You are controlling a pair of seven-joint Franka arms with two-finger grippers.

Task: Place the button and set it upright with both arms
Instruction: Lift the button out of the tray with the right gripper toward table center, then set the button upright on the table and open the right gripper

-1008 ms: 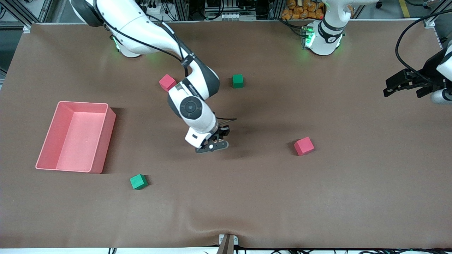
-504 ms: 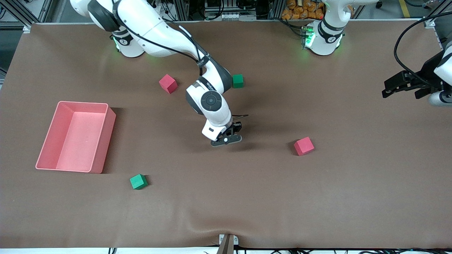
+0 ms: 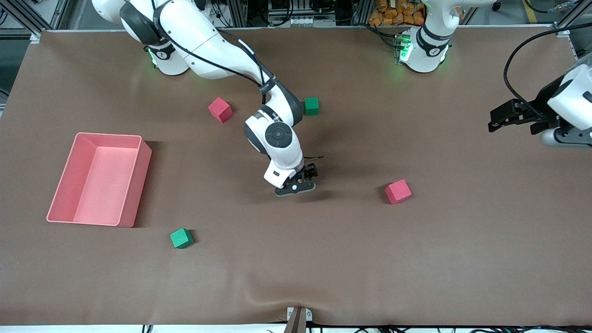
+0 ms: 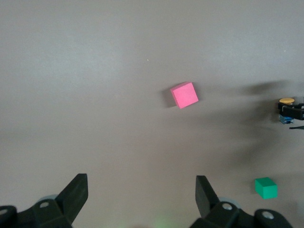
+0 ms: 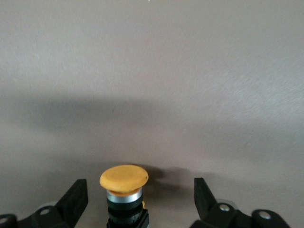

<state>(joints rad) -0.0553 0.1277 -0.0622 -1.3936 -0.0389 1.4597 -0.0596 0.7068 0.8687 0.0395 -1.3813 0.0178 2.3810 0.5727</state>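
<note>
The button (image 5: 124, 178) has an orange cap on a silver ring and black body. It sits between the fingers of my right gripper (image 5: 140, 187), which is open with a gap on both sides of it. The cap points away from the gripper's palm. In the front view the right gripper (image 3: 308, 177) is low over the middle of the table and hides the button. The left wrist view shows the button (image 4: 286, 101) small at its edge. My left gripper (image 3: 496, 119) hangs open and empty over the left arm's end of the table (image 4: 141, 183).
A red cube (image 3: 397, 191) lies between the two grippers, also in the left wrist view (image 4: 184, 95). A green cube (image 3: 311, 106) and another red cube (image 3: 219, 109) lie nearer the bases. A pink bin (image 3: 99, 178) and a green cube (image 3: 181, 238) lie toward the right arm's end.
The right arm carried its gripper toward the left arm's end, then its fingers opened off the button. The left gripper drifted slightly toward the table's middle.
</note>
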